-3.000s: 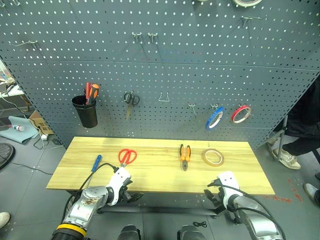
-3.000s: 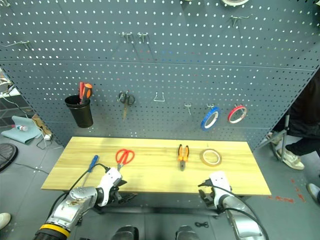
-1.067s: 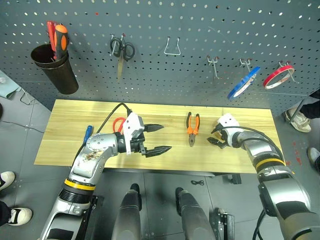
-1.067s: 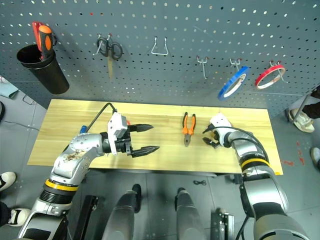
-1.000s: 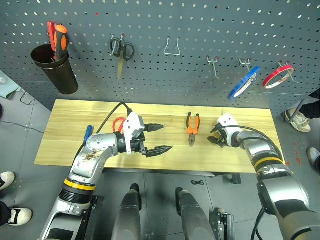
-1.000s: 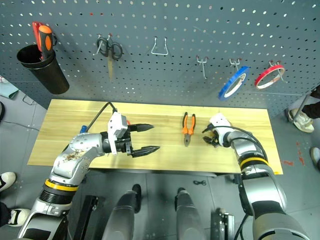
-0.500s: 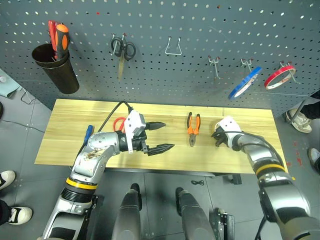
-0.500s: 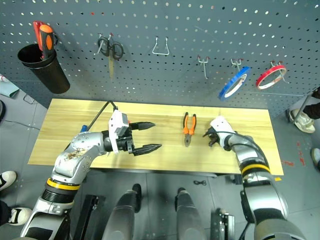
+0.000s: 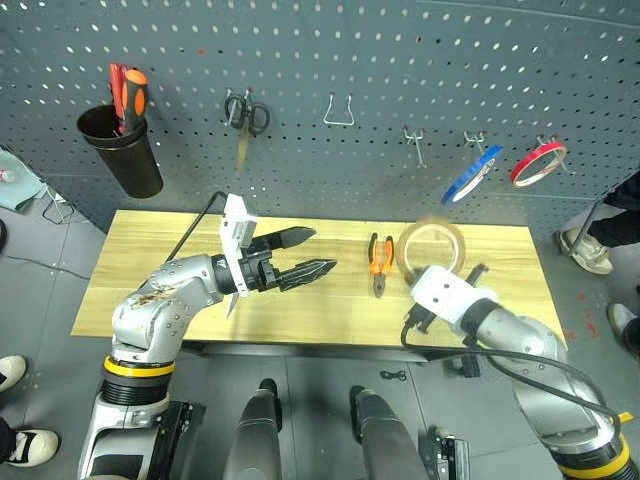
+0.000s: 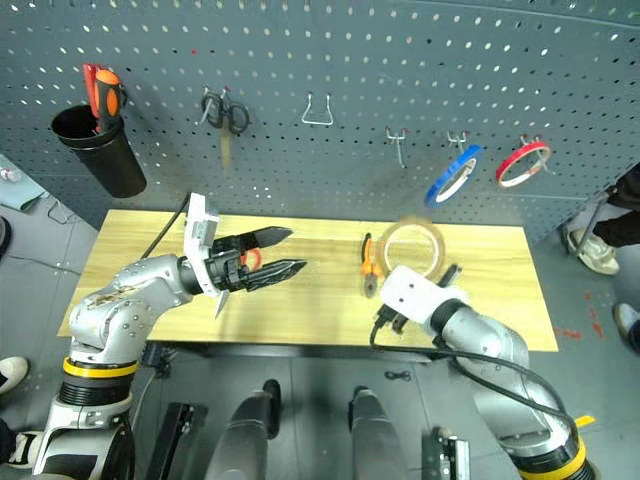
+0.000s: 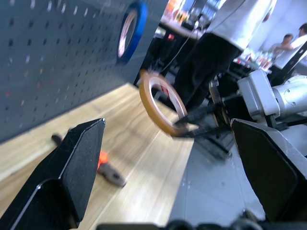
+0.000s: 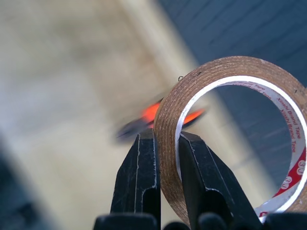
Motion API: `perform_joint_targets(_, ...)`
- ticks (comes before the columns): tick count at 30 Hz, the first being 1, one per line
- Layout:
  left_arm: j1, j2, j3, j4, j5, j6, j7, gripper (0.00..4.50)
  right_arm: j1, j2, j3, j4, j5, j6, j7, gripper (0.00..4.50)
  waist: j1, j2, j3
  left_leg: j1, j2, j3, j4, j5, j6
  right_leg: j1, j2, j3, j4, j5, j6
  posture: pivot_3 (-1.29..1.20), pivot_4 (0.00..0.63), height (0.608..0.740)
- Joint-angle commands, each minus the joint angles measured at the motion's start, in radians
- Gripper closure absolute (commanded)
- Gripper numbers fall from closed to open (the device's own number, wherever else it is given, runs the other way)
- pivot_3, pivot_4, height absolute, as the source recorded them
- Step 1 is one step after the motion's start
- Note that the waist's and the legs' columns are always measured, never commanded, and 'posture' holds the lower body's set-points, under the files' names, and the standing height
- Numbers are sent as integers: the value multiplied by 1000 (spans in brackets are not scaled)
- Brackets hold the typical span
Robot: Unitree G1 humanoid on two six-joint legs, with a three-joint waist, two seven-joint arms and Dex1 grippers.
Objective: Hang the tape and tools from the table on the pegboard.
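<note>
1. Pegboard [image 9: 330,50]: dark grey perforated wall panel rising behind the table, so its hooks are within reach of both arms. 2 hooks already carry a blue tape ring [image 9: 470,175] and a red tape ring [image 9: 536,163]; a bare hook [image 9: 412,142] stands just beside the blue ring, judged the likely destination for the tan roll.

2. Table [image 9: 150,300]: light wooden top, serving as the pick-up surface. The orange-and-black pliers [image 9: 379,265] lie flat near its middle; a sliver of the red scissors [image 10: 247,258] shows behind the left gripper.

3. Black cup [image 9: 125,155]: hung on the board at far left, holding 2 screwdrivers upright; small black scissors [image 9: 244,112] hang beside it.

4. Left gripper [image 9: 305,255]: fingers spread wide, holding nothing, hovering over the table's left half, judged to be waiting its turn.

5. Right gripper [image 12: 165,158]: fingers pressed together on the wall of the tape, 1 inside the ring and 1 outside, which leaves the hole free for a hook.

6. Tape [image 9: 432,250]: tan-yellow roll, lifted clear of the table, standing on edge above the right gripper.
</note>
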Motion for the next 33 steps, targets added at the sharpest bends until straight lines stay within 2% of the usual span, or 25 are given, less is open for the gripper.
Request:
perform_joint_targets(1, -25, 15, 46, -55, -73, 37, 18, 0, -64, -10, 12, 9, -103, -178, -85, 4255, -3, -2, -19, 1, 0, 0, 0, 0, 0, 1, 0, 0, -1, 0, 0, 38, 167, 740)
perform_joint_targets(7, -127, -17, 125, -11, -182, 71, 86, 0, -263, 40, 33, 234, -146, -317, -146, 4255, -6, -9, -68, 2, 0, -3, 1, 1, 2, 7, 0, -5, -3, 1, 1, 65, 118, 740)
perform_joint_targets(8, -145, -24, 133, -3, -192, 70, 98, 0, -286, 47, 30, 278, -138, -342, -148, 4255, -5, -9, -76, 2, 0, -4, 1, 1, 2, 8, 0, -5, -3, 1, 0, 76, 100, 740)
perform_joint_targets(13, -172, -35, 141, 18, -192, 53, 129, 0, -356, 71, 10, 432, -90, -410, -131, 4255, 9, -10, -112, 3, 0, -5, -2, 1, 3, 9, 0, -8, -4, 3, -7, 85, 88, 740)
perform_joint_targets(19, -157, -40, 134, 9, -196, 44, 148, 0, -407, 119, 4, 569, -7, -398, -68, 4255, 14, -10, -120, 4, 0, -5, -1, 2, 3, 10, 0, -8, -3, 4, -8, 95, 83, 740)
perform_joint_targets(26, -140, -32, 120, -6, -191, 45, 151, 0, -422, 162, -25, 640, 55, -324, -32, 4255, 19, -9, -128, 4, 0, -6, -1, 2, 3, 10, 0, -8, -1, 4, -8, 109, 88, 740)
perform_joint_targets(28, -140, -30, 121, -8, -193, 46, 151, 0, -420, 164, -31, 647, 63, -313, -31, 3216, 20, -9, -129, 4, 0, -6, 0, 2, 3, 10, 0, -8, -1, 4, -8, 109, 88, 740)
perform_joint_targets(33, -130, -21, 112, -9, -187, 43, 143, 0, -413, 162, -37, 645, 79, -300, -31, 1540, 19, -9, -129, 5, 0, -6, 0, 2, 3, 11, 0, -8, -1, 4, -8, 109, 90, 740)
